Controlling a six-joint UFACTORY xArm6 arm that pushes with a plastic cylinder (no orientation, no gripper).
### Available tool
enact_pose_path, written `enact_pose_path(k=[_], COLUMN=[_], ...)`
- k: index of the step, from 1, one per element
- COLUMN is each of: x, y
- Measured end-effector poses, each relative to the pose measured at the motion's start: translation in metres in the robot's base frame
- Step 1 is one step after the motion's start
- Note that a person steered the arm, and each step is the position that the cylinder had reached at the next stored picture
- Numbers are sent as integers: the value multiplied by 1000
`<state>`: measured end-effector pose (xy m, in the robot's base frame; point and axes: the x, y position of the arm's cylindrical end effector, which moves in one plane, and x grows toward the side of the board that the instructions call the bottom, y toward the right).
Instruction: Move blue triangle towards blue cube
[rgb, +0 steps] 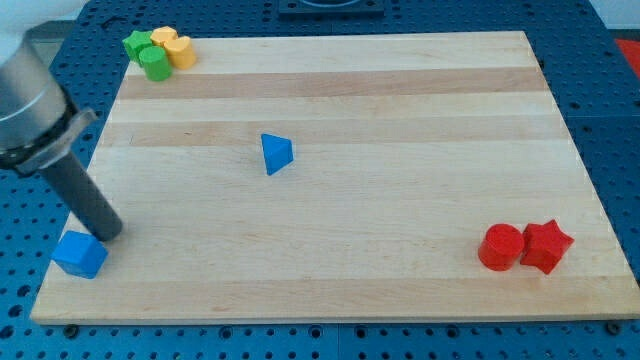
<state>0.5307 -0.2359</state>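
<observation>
Two blue blocks well apart: blue triangle (276, 154) mid-board, blue cube (80, 253) at view's bottom-left corner. My tip (108, 233) just beside cube's upper right; bare rod, holds nothing.

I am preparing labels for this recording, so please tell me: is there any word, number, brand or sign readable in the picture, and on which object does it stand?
None: no readable text, number, brand or sign shows anywhere.
The wooden board is plain.
The blue triangle, blue cube, red blocks and the green and yellow blocks carry no markings.
The arm above my tip shows no label.
</observation>
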Motion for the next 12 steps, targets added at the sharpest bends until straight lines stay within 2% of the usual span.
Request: enact_pose_path(k=[2, 3, 4, 5, 6, 7, 9, 10, 11, 12], x=[-8, -26, -54, -100, -126, -115, -56, -63, -79, -74], y=[131, 194, 219, 219, 205, 163, 70, 60, 89, 128])
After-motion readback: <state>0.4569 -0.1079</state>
